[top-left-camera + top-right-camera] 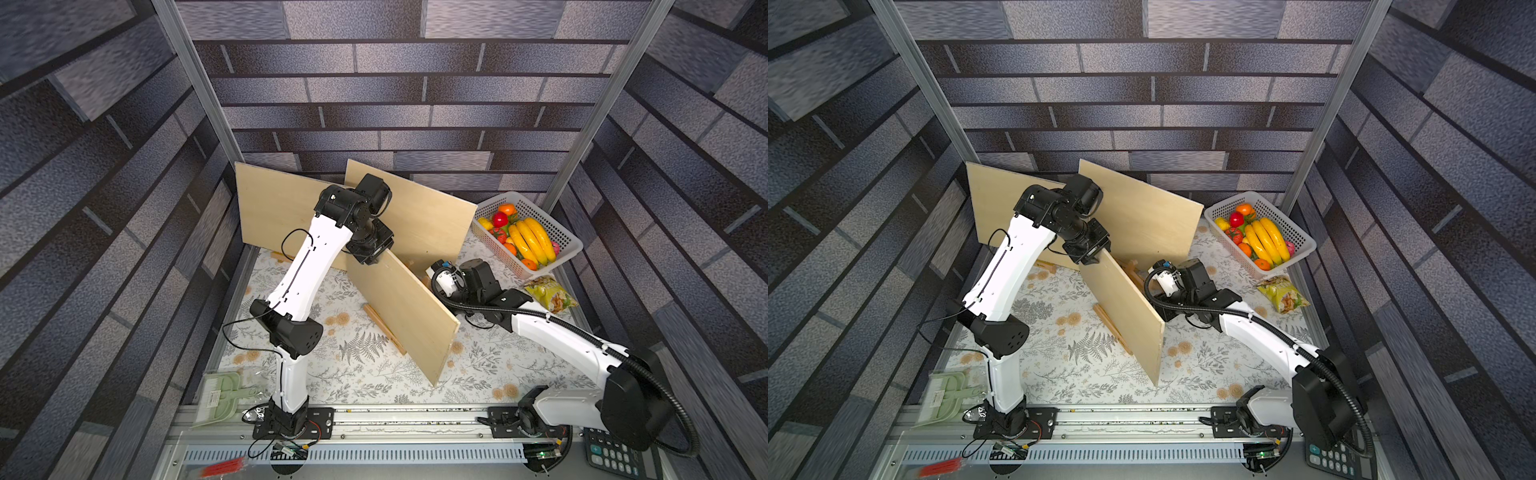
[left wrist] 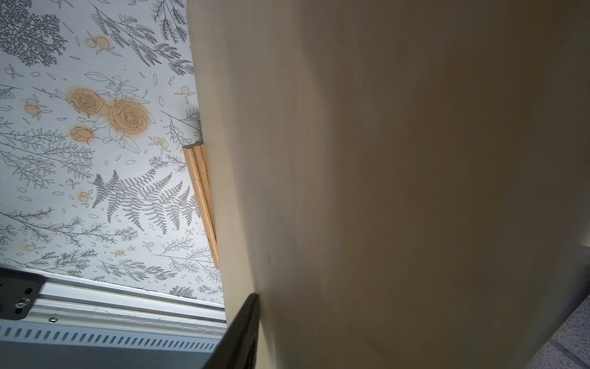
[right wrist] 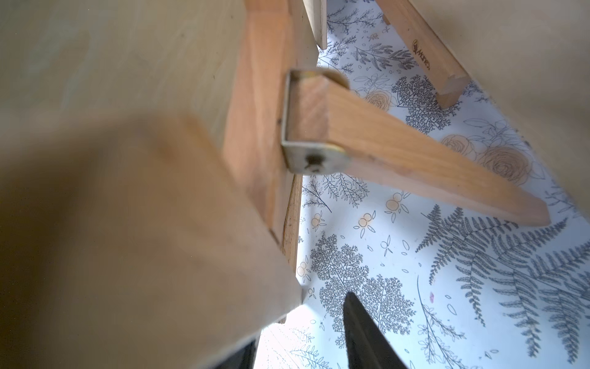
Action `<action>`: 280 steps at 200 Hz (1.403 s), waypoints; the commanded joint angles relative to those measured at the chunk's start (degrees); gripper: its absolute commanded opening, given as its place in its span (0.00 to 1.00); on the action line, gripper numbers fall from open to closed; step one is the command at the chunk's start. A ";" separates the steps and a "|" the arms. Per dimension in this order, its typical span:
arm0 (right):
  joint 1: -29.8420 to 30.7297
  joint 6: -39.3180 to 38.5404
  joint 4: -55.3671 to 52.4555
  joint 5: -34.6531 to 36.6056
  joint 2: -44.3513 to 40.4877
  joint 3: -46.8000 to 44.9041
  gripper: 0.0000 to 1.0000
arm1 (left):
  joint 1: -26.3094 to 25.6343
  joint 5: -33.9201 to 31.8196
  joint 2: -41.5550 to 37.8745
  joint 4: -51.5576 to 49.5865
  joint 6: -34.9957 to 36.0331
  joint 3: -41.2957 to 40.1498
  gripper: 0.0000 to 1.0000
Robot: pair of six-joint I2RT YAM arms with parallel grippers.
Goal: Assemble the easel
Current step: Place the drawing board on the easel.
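The easel (image 1: pixel 384 328) stood at the middle of the worktop (image 1: pixel 374 374), only its front ledge showing in both top views. A board (image 1: pixel 403 311) rested on that ledge and ran from 11 o'clock toward 5 o'clock. Behind it, the right wrist view showed the mast (image 3: pixel 255 127) and the rear leg (image 3: pixel 415 159), swung out on a metal bracket (image 3: pixel 313 159).

The left claw (image 1: pixel 370 259) sat at the board's upper end. One finger (image 2: pixel 242 332) lay flat on the board's face and the other was hidden, but the claw was part open, astride the board's edge. The right claw (image 3: pixel 300 322), at 2 o'clock of the board, was released, with bare worktop showing between its fingers.

The leg looked loose on its hinge. A brush from the right claw could fold it, and the easel would then tip. If the left claw moved away early, the board might slide off the ledge toward the fruit basket (image 1: pixel 569 249) at 2 o'clock.
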 commanded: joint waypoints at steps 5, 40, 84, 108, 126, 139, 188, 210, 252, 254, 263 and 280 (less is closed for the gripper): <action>-1.37 0.23 -6.29 1.47 -0.29 -1.92 0.46 | -0.34 0.10 3.53 7.93 1.21 -0.41 0.41; -1.79 1.50 -4.53 0.57 -0.52 -3.02 0.47 | -0.30 0.24 4.03 8.52 0.77 -0.34 0.42; -3.46 2.23 -4.80 0.45 -2.95 -1.94 0.48 | -0.27 0.58 5.75 6.87 1.03 2.34 0.42; -5.09 2.22 -7.56 -0.25 -4.86 -0.38 0.48 | -0.31 0.43 6.14 6.93 1.05 2.69 0.43; -6.45 3.33 -9.68 -0.96 -7.00 0.38 0.50 | -0.22 0.63 6.64 6.94 0.94 3.20 0.43; -7.84 5.07 -10.76 -1.36 -8.86 0.41 0.52 | -0.17 0.75 7.21 6.76 0.85 3.96 0.42; -13.58 10.19 -16.43 -5.12 -19.40 3.86 0.63 | -0.18 1.22 10.37 4.85 1.11 8.78 0.43; -13.97 10.94 -20.63 -6.40 -21.44 8.62 0.66 | -0.18 1.34 10.91 4.26 1.42 9.21 0.43; -14.00 13.10 -23.89 -9.60 -23.27 18.30 0.68 | 0.16 1.06 11.50 2.94 2.32 9.24 0.43; -13.97 13.11 -24.00 -9.84 -23.31 18.77 0.68 | 0.17 1.03 11.51 2.84 2.34 9.22 0.43; -13.96 13.33 -24.40 -11.93 -23.01 20.49 0.70 | 0.22 0.81 11.53 2.30 2.43 9.17 0.43; -13.96 13.95 -25.01 -16.46 -22.11 23.20 0.78 | 0.35 0.50 11.49 1.43 2.70 9.21 0.43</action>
